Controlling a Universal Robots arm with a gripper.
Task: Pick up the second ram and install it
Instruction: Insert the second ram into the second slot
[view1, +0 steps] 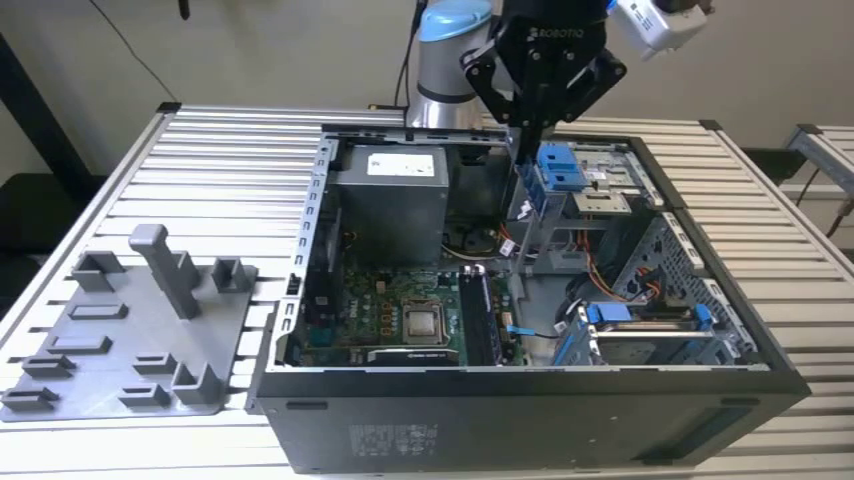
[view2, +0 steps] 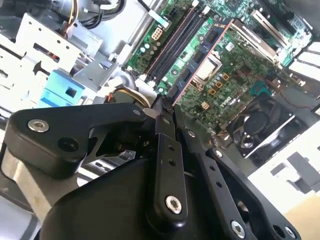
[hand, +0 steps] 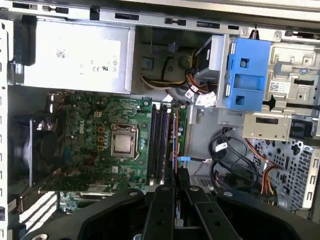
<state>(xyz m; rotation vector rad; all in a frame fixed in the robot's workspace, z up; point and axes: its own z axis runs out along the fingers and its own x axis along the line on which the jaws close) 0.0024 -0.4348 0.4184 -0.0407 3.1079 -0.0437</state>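
My gripper (view1: 526, 128) hangs over the open computer case (view1: 534, 385), above the blue drive clips. Its fingers are shut on the second ram (hand: 176, 145), a thin dark board seen edge-on with a reddish edge (view2: 200, 60). The board runs out from the fingertips (view2: 172, 111) toward the motherboard (hand: 90, 125). In the first wrist view it lies alongside the long black memory slots (hand: 157, 142), just to the side away from the square silver processor chip (hand: 124, 141). The slots (view1: 478, 312) sit beside the processor (view1: 424, 322) on the case floor.
A grey power supply (view1: 387, 190) fills the case's back corner. Blue plastic clips (view1: 561, 165) and metal drive cages (view1: 641, 330) with loose cables (hand: 230, 160) stand on the exterior view's right. A grey parts fixture (view1: 134, 330) lies on the slatted table (view1: 227, 150) at the left.
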